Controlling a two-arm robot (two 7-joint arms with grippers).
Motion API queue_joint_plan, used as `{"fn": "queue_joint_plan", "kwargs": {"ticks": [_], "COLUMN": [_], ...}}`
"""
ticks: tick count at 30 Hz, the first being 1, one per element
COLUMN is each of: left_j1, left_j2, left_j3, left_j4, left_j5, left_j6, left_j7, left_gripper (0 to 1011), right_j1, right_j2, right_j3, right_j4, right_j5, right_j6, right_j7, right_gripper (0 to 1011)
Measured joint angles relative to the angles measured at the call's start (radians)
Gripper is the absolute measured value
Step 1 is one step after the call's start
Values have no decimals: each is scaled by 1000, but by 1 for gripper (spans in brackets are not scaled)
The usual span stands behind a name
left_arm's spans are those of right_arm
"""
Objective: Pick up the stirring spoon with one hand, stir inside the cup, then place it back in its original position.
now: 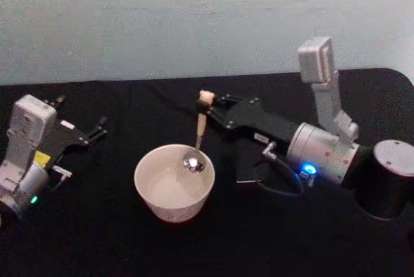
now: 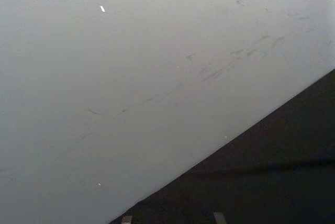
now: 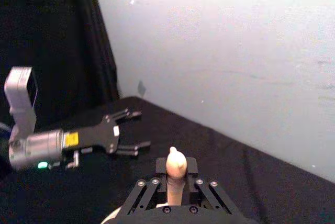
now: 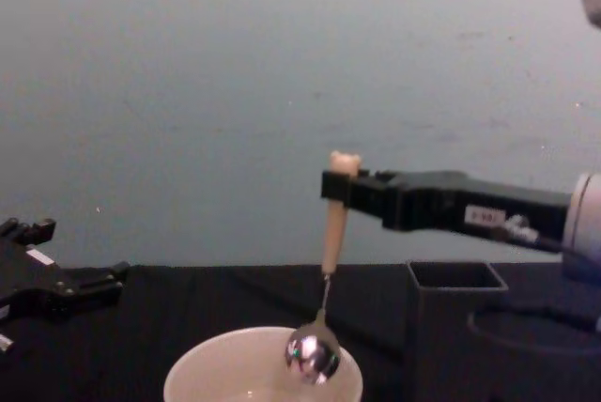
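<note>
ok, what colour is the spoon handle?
Beige, on the stirring spoon; clearest in the chest view.

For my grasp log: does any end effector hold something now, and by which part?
The right end effector holds the stirring spoon by the top of its beige handle. The left end effector holds nothing.

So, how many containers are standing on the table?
2. The white cup sits mid-table, under the spoon held by the right gripper; the dark holder stands just to its right. None seems hidden.
</note>
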Motion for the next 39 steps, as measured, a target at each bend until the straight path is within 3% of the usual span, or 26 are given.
{"fn": "queue_joint_plan", "kwargs": {"ticks": [13,23,31,39], "left_j1": [0,0,0,0], "left_j2": [0,0,0,0], "left_j3": [0,0,0,0], "left_j4": [0,0,0,0], "left_j5": [0,0,0,0], "left_j6": [0,0,0,0], "left_j7": [0,0,0,0], "left_gripper": [1001,1001,1001,1001], "right_j1": [-18,-39,-61,-77], "right_j2": [36,75,115,155], "right_j3": [106,190,200,177], "right_j4": [-79,-103,-117,-118], "right_j5": [157,250,267,268], "right_j6": [63,43,30,10], "right_j7": [-80,-125,-129,-118], "right_gripper": [214,214,214,214]}}
